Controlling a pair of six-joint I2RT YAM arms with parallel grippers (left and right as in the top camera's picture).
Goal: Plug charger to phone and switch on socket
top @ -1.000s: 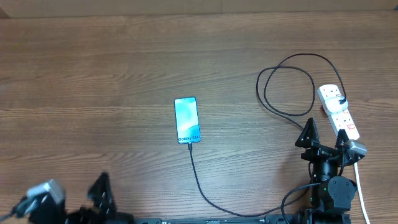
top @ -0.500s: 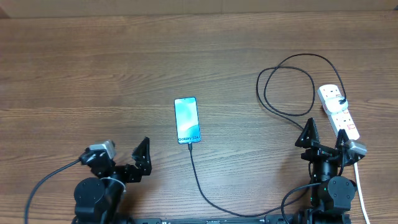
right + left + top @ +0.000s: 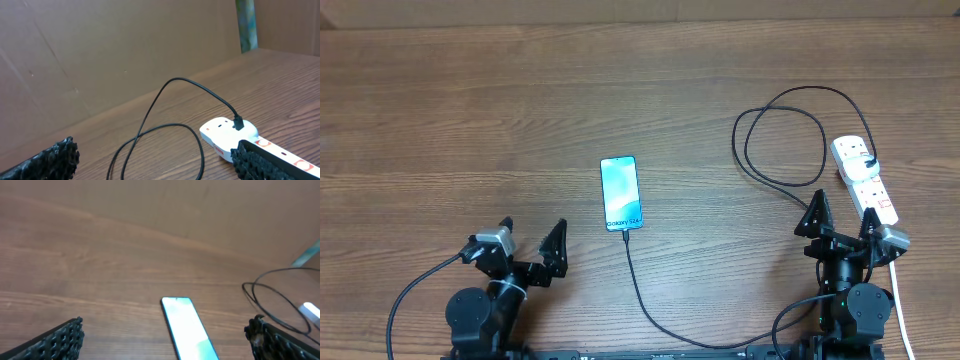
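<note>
While the slim, light-blue-screened phone lies flat on the wooden table, the thin black charger cable runs from its near end to the white socket strip far to its right. The left gripper, near-left of the phone, and the right gripper, far right of it, both spread their fingers wide and hold nothing.

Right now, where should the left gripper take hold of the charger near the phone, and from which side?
Probably just behind the tip, where the charger reaches the near end of the phone and runs straight. It lies flat and thin, so come down from above with the open left gripper, straddling the cable.
</note>
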